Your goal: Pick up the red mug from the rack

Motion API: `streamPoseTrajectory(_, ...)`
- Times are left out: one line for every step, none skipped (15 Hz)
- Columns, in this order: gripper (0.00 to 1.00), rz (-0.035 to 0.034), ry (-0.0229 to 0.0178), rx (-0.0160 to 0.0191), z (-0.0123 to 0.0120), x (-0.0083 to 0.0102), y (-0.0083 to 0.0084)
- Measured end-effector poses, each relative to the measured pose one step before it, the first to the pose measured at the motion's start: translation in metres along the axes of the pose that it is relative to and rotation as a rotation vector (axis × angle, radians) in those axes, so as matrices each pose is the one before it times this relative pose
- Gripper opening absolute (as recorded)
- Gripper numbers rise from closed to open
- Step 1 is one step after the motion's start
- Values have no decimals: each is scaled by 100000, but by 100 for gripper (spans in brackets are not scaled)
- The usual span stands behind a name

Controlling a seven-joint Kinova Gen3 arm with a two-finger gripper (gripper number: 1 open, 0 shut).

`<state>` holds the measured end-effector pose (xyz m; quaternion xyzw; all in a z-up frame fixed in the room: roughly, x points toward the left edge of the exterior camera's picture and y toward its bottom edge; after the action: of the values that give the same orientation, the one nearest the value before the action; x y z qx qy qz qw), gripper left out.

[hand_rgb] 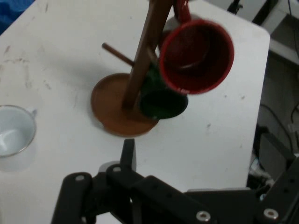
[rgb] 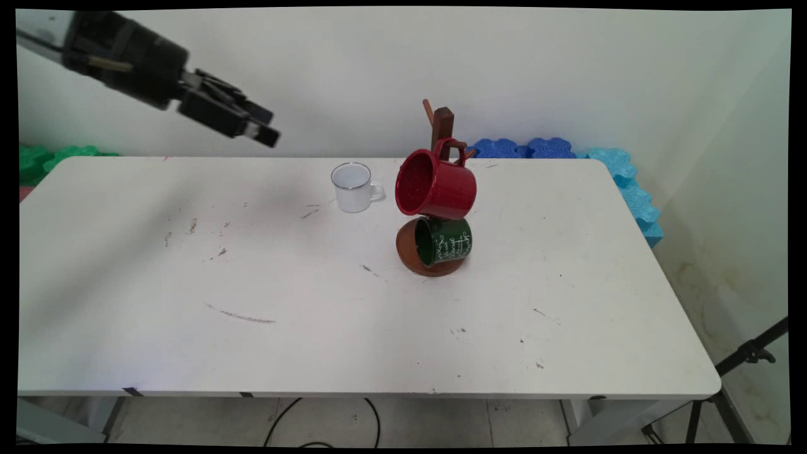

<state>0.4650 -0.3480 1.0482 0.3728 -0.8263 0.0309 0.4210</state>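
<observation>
My black gripper hangs in the air above the table's far left part, tilted down toward the right and holding nothing. A small white mug stands upright on the table, to the right of the gripper and below it. Further right stands a brown wooden mug tree on a round base. A red mug hangs high on it by its handle, and a green mug hangs just beneath. In the hand view the red mug, green mug and white mug all lie ahead of the gripper.
The white table carries scuff marks. Blue foam pieces lie along its far right edge, green ones at the far left. A black tripod stands on the floor at the right, and cables lie under the table's front edge.
</observation>
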Motion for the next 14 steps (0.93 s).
streamPoseTrajectory(100, -1936, 174, -99, 871, 693, 1125)
streamPoseTrajectory(100, -1515, 207, -244, 785, 493, 993)
streamPoseTrajectory(100, -1553, 322, -356, 943, 520, 1143)
streamPoseTrajectory(100, -1056, 145, -311, 724, 300, 792)
streamPoseTrajectory(100, -1488, 547, -386, 1214, 447, 1156)
streamPoseTrajectory(100, -1202, 533, -220, 1136, 325, 889)
streamPoseTrajectory(100, -999, 430, -1, 1049, 233, 637)
streamPoseTrajectory(100, -1060, 533, 342, 1269, 237, 603)
streamPoseTrajectory(100, -901, 249, 374, 1324, 171, 489)
streamPoseTrajectory(100, -697, 119, 426, 1134, 113, 320)
streamPoseTrajectory(100, -545, 131, 476, 1296, 90, 290)
streamPoseTrajectory(100, -371, -102, 519, 1267, 53, 207)
streamPoseTrajectory(100, -343, -202, 749, 1178, -2, 111)
streamPoseTrajectory(100, -332, -316, 649, 952, -54, 59)
